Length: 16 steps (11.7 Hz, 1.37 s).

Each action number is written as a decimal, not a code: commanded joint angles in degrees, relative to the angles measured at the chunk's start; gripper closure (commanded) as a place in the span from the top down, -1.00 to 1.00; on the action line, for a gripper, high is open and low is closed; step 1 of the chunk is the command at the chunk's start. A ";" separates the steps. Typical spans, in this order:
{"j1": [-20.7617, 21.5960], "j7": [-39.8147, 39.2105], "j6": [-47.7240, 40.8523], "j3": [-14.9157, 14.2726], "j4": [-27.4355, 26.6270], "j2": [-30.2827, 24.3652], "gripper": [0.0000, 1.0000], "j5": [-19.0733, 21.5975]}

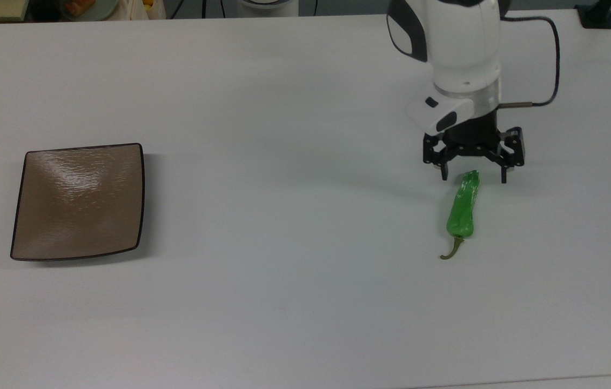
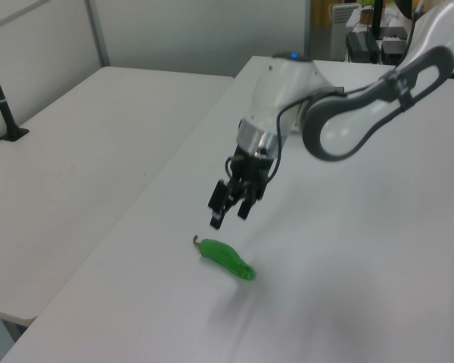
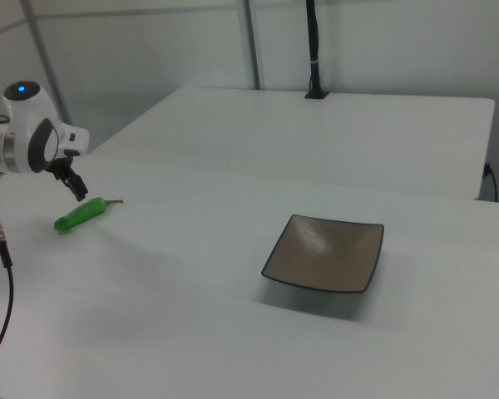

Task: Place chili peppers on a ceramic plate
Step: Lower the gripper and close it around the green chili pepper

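Gripper: the gripper [image 1: 474, 174] hangs above the table at the far tip of the chili pepper, jaws spread wide, one finger to each side of that tip in the top view; it holds nothing.
Gripper height: in the left view the gripper [image 2: 228, 209] is clear of the pepper, just above and beyond its stem end.
Chili pepper: the chili pepper [image 1: 463, 206] lies flat on the white table [image 1: 283, 227], at the top view's right, stem curling toward the near edge.
Ceramic plate: the ceramic plate [image 1: 79, 200] sits well apart at the top view's left, bare and glossy.
Hidden: in the left view the arm's white body covers the far table where the plate would be. In the right view the gripper [image 3: 75, 186] is partly cut off behind the arm's wrist, so its jaws are hard to read there; the pepper [image 3: 81, 215] and plate [image 3: 325, 253] show whole.
Cut off: the arm's upper part runs out of the top view's far edge.
Cable: a black cable [image 1: 552, 59] loops from the wrist.
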 commanded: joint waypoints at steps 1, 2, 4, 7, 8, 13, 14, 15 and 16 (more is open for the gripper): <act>2.60 5.77 0.78 -0.71 7.05 7.74 1.00 -2.64; 2.69 7.00 0.87 -0.71 7.49 8.80 1.00 -3.70; 2.78 7.19 0.87 -0.71 7.67 9.42 1.00 -4.42; 2.78 7.10 0.87 -0.71 7.67 9.51 1.00 -4.42; 2.78 7.10 0.87 -0.71 7.67 9.69 1.00 -4.59; 2.78 7.19 0.87 -0.71 7.59 10.65 0.81 -6.44; 2.69 7.01 0.87 -0.71 7.50 10.65 0.16 -6.96; 2.69 6.93 0.87 -0.71 7.41 10.65 -0.38 -8.62; 2.60 6.84 0.87 -0.71 7.15 10.65 -0.48 -9.94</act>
